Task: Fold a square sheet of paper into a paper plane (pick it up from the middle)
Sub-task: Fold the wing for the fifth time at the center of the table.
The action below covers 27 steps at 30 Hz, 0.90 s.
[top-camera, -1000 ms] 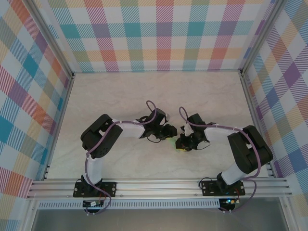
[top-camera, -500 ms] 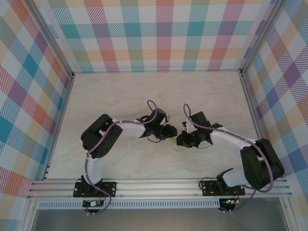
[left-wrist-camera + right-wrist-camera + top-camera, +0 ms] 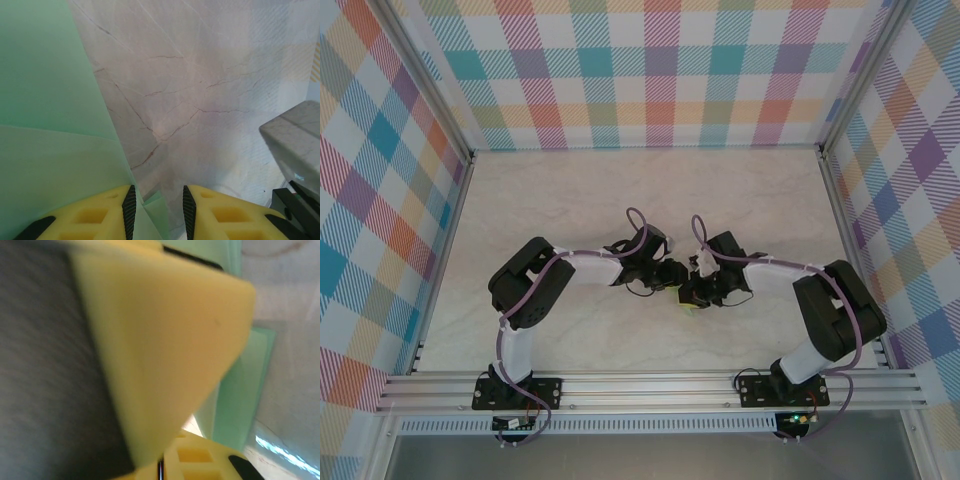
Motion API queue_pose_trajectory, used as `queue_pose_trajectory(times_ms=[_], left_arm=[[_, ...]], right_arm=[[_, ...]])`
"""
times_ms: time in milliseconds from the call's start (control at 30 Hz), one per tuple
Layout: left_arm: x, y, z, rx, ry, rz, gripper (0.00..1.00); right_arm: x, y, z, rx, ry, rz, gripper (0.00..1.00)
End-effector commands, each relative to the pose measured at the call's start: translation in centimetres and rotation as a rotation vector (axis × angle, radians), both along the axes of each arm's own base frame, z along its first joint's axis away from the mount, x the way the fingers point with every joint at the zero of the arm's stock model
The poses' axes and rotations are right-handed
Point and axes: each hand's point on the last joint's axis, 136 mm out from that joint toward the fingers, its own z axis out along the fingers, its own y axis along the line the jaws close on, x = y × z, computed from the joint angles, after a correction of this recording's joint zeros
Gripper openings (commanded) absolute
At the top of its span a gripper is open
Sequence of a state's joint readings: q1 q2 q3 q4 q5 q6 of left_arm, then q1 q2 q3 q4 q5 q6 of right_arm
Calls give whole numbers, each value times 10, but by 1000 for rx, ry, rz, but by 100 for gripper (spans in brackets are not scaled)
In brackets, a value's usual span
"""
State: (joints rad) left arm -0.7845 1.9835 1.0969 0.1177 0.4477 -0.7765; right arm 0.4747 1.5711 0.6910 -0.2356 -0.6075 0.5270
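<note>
Paper plane (image 3: 47, 125), marble table (image 3: 620, 200), plaid walls (image 3: 650, 70)

**Inspector:** Report on the arm posture.

**Assistant:** Both arms are bent at the elbow and reach inward from their bases, so the wrists meet near the middle of the table. The left gripper (image 3: 672, 278) and the right gripper (image 3: 688, 298) sit just beside each other, low over the surface.

**Inspector:** State of the left jaws?

**Assistant:** In the left wrist view the two yellow fingers (image 3: 85, 215) stand slightly apart, with a narrow gap between their black pads.

**Inspector:** And the right?

**Assistant:** Closed. The right wrist view is blurred, but one yellow finger (image 3: 160, 350) of the left gripper looms large, in front of the right gripper's own closed fingers at the bottom edge.
</note>
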Motion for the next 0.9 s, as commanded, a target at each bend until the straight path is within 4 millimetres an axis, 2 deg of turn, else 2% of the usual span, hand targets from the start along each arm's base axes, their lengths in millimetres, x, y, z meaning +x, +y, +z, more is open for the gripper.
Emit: queue_pose_trajectory(times_ms=[0,167,300,433,667,733,867], left_arm=[[-8,11,-26,85,43,-2,33],[-8,12,-27,91,44,-1,33],[-9,13,-29,100,47,0,33],[-10,15,-32,108,51,0,32],[-10,14,-33,107,57,-2,32],[-10,14,-32,102,56,-2,32],[-10,13,-32,97,56,-3,32]], right_arm=[[8,4,0,3,1,5,9],[-7,-8,-26,-58,58,1,9],[-17,-17,-38,-95,79,-11,9],[-20,-13,-32,-51,82,-11,10],[-20,-12,-6,-18,38,-16,11],[-20,-14,-8,-30,38,-14,12],[-27,-16,-24,-44,92,-13,12]])
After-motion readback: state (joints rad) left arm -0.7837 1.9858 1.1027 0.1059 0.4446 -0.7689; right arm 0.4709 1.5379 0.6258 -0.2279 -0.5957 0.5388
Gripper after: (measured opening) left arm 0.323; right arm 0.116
